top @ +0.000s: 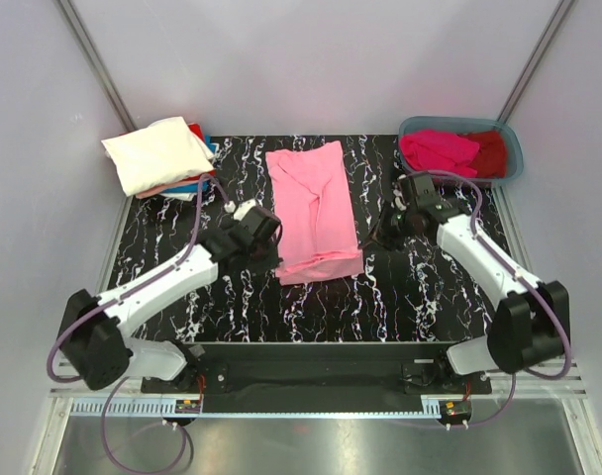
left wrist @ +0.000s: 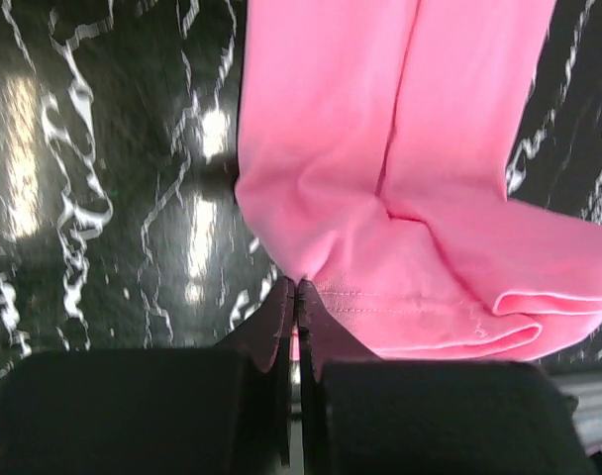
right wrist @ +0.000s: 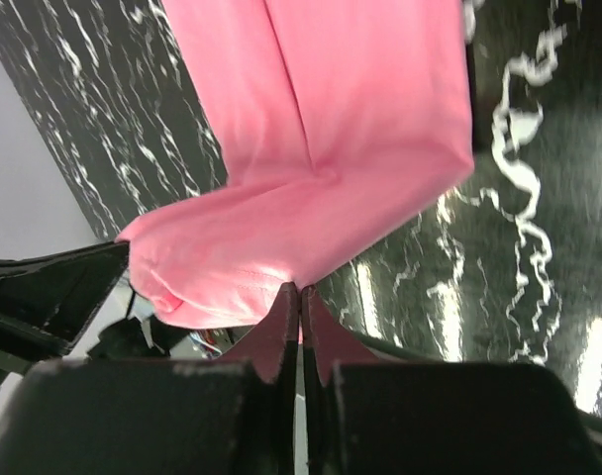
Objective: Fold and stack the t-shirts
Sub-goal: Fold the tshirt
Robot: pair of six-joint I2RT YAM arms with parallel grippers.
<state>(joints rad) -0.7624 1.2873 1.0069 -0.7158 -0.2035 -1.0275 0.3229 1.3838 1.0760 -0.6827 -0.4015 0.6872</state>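
**A:** Where's the pink t-shirt (top: 314,208)?

**B:** Middle of the desk (top: 410,297), a long strip running away from the bases, near hem doubled over.

**A:** Grip?

**B:** Both pressed shut: left jaws and right jaws flank that hem, left nearer. Both nip cloth at the tips. From above, the right looks just at its edge.

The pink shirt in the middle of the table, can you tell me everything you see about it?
The pink t-shirt is plain, soft cloth, folded lengthwise into a long strip with a crease running down it. It lies in the middle of the black marbled table. Its near end is doubled over and puffy, and a stitched hem shows there. The left tool and the right tool are both shut, each pinching a corner of that near end.
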